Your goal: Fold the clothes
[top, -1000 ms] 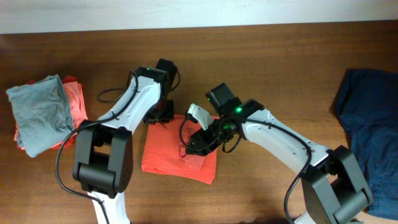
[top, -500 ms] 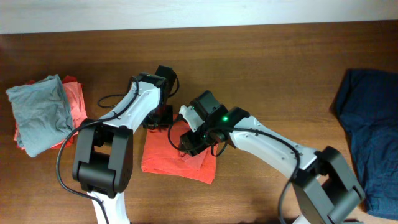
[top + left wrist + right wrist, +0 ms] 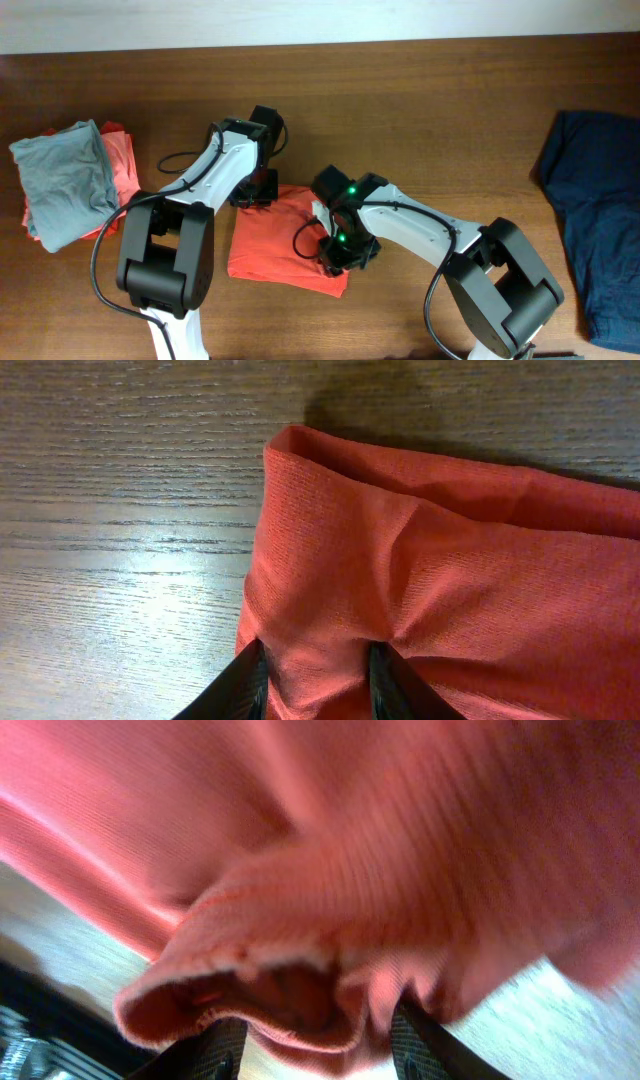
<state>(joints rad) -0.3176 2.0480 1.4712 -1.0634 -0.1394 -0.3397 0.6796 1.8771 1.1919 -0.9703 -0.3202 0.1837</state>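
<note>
Overhead view, 12 o'clock = far edge of the table (image 3: 420,120).

Orange shirt (image 3: 275,245): folded into a rough rectangle at table centre, a bit toward 6 o'clock, lying flat. No print visible on the side facing up.

Left gripper (image 3: 315,678): at the shirt's 11 o'clock corner. The wrist view shows both fingers (image 3: 248,685) straddling a pinch of cloth, with creases running into the gap. The jaws are clamped on the shirt near its folded edge. Bare wood to 9 o'clock of that corner.

Right gripper (image 3: 315,1042): at the shirt's 3 o'clock edge, low over the cloth. The wrist view is blurry, but a rolled hem sits between the two fingers, and the jaws are half open, not closed on the shirt there.

Obstructions: the right arm (image 3: 430,225) comes in from 4 o'clock and its wrist covers the shirt's 3 o'clock edge from above. The left arm (image 3: 215,165) comes up from 7 o'clock along the shirt's left side, and its black head hides the 11 o'clock corner. A black cable (image 3: 178,152) loops off that arm over the wood.

Surroundings:
- Grey shirt (image 3: 62,185) at 9 o'clock, folded on top of a salmon cloth (image 3: 122,165), well apart from the orange shirt.
- Navy garment (image 3: 600,200) at 3 o'clock, crumpled at the table edge, close beside the right arm's elbow.
</note>
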